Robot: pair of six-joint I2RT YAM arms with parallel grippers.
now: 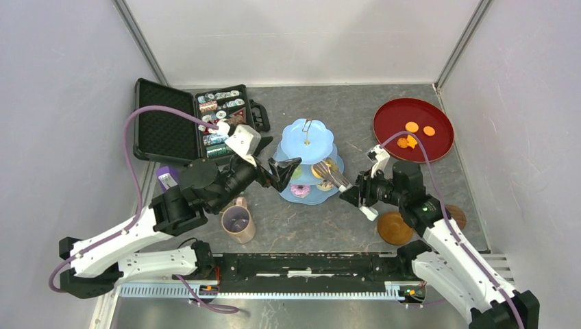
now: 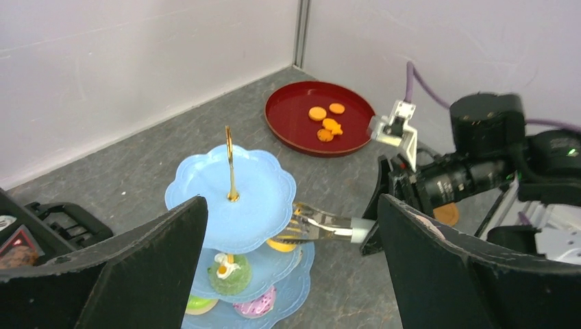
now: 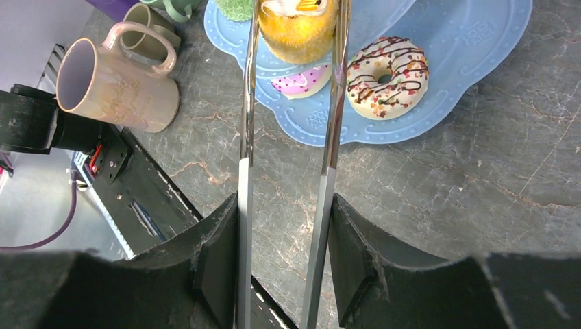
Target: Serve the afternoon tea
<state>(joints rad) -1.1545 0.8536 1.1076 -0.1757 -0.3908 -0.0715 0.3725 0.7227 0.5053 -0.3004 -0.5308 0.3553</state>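
**Stand.** The stand (image 1: 308, 134) stands upright at the centre of the top view. Its top tier is bare around the gold handle.

**Right gripper.** The right gripper (image 1: 351, 195) sits lower right of the stand. Its fingers (image 3: 219, 260) are at a narrow setting and clamp the tongs (image 3: 245, 137) from both sides. The tongs reach up and left to the middle tier. In the right wrist view their two arms pass either side of the yellow cake (image 3: 298, 31) and appear to touch it. The tips run off the top edge of that view.

**Left gripper.** The left gripper (image 1: 282, 173) is just beside the stand's left edge. Its fingers (image 2: 137, 274) are spread wide with nothing between them.

**Stand load.**
- Middle tier: the yellow cake and a green cake (image 2: 229, 271).
- Bottom tier: a pink donut (image 3: 301, 81) and a striped donut (image 3: 387, 72).

**Cups.** The mug (image 1: 238, 223) stands upright lower left of the stand, apart from it. The olive cup (image 3: 152, 24) is just beside the mug at the upper left of the right wrist view.

**Other items.**
- The tray (image 1: 438, 147) lies at the upper right of the top view and carries orange biscuits (image 1: 412, 127).
- The coasters (image 1: 395, 229) lie at the lower right, beside the right arm.
- The case (image 1: 168, 123) lies open at the upper left.
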